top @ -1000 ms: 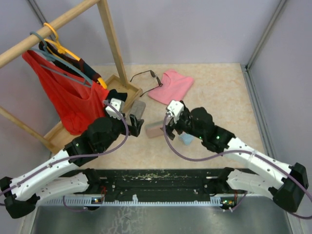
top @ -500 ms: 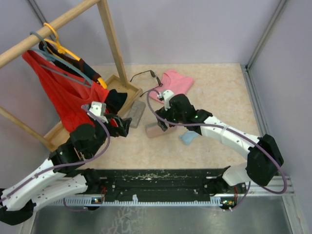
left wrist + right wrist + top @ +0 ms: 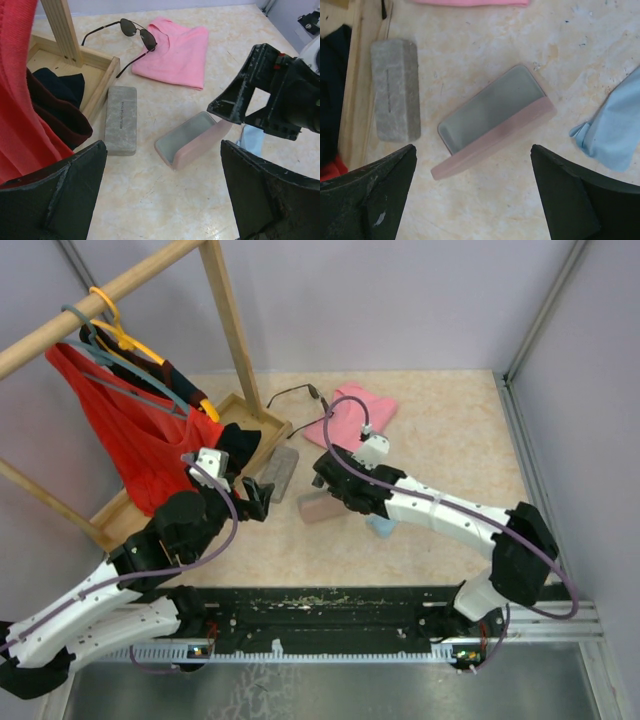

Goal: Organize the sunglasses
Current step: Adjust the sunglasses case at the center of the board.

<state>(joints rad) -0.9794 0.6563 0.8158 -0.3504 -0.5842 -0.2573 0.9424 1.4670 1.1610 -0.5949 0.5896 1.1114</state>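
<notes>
You had the left claw (image 3: 162, 200) spread wide and holding nothing, high over the left part of the table (image 3: 450, 430). The right claw (image 3: 475, 200) was also spread wide and empty, and it hung directly above the pink case (image 3: 495, 120). That case lay open and at an angle near the middle of the table, its grey lining facing up. The grey case (image 3: 120, 120) lay shut just left of it, alongside the wooden rack base (image 3: 102, 82). A light-blue cloth (image 3: 615, 132) sat crumpled to the right of the pink case. The one pair of sunglasses (image 3: 131, 31) in view lay unfolded at the far side. One of its lenses overlapped the left edge of the pink cloth (image 3: 175, 50), well apart from both claws.
</notes>
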